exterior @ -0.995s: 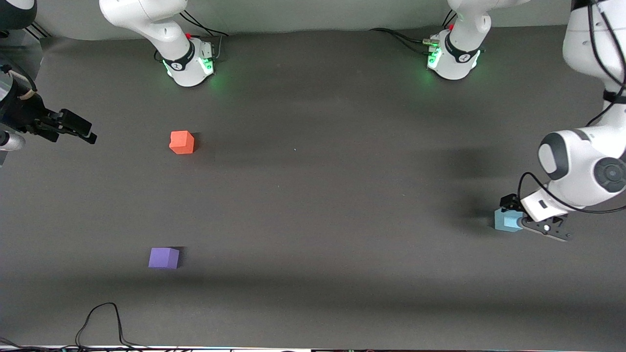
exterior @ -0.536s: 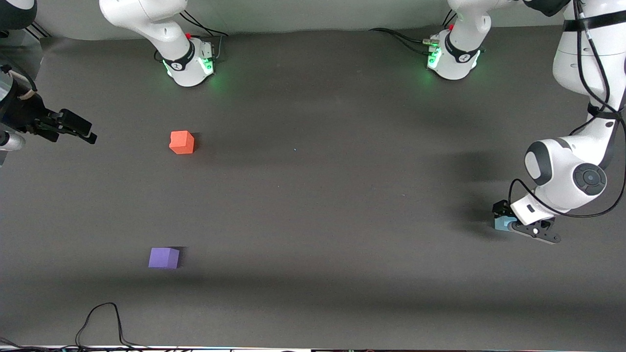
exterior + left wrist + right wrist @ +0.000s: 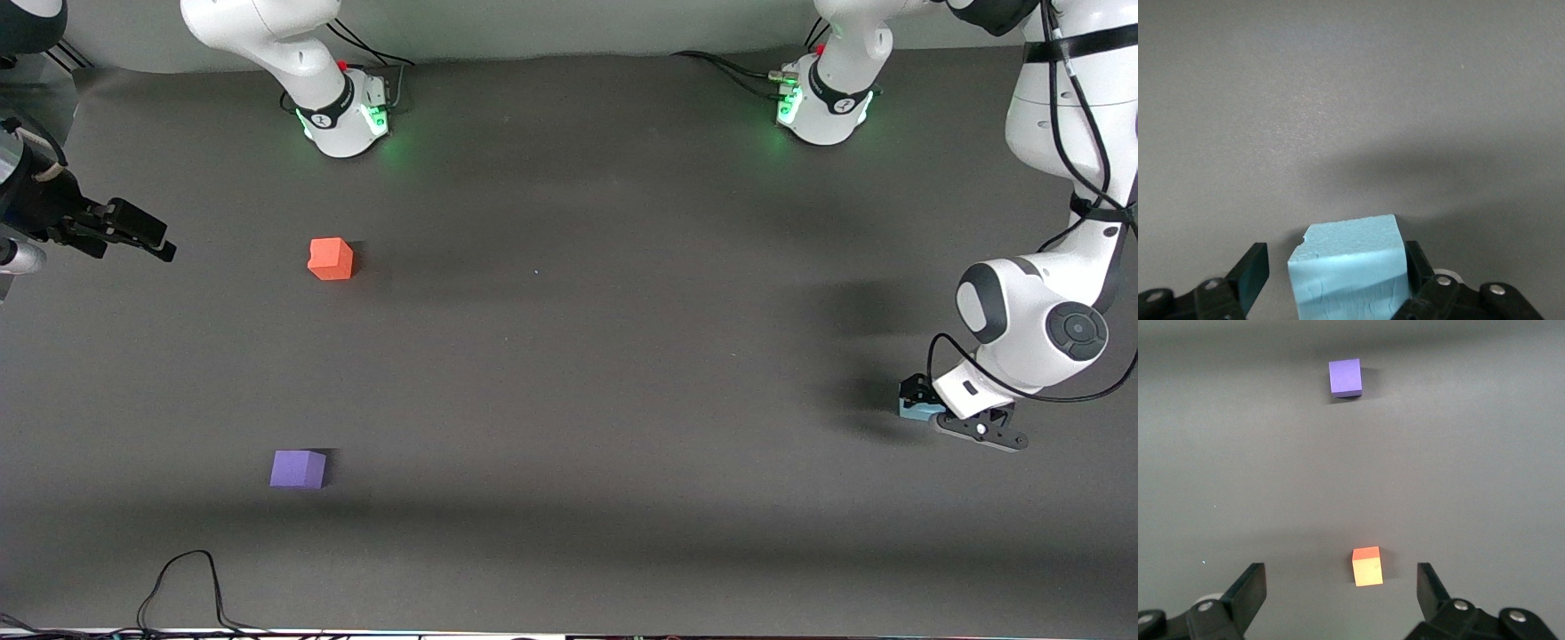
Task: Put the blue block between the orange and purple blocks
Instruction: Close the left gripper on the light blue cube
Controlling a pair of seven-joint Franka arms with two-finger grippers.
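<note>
Blue block [image 3: 1348, 270] sits at the left arm's end of the table, between the left gripper's [image 3: 942, 418] fingers, one pad touching it, one apart. Right gripper [image 3: 133, 233] waits, fingers wide. Orange block [image 3: 331, 259] and purple block [image 3: 298, 468] stand well apart.

Even, diffuse overhead light falls on the matte dark bench [image 3: 569, 356] without glare, leaving soft broad shadow bands across it and a small dark shadow at the edge of the orange block [image 3: 331, 259] and of the purple block [image 3: 298, 468], each on the side toward the left arm's end. Green indicator lamps glow on the bench around both arm bases. In the left wrist view the blue block [image 3: 1350, 270] is sharp, with a wide blurred shadow on the bench beside it.
</note>
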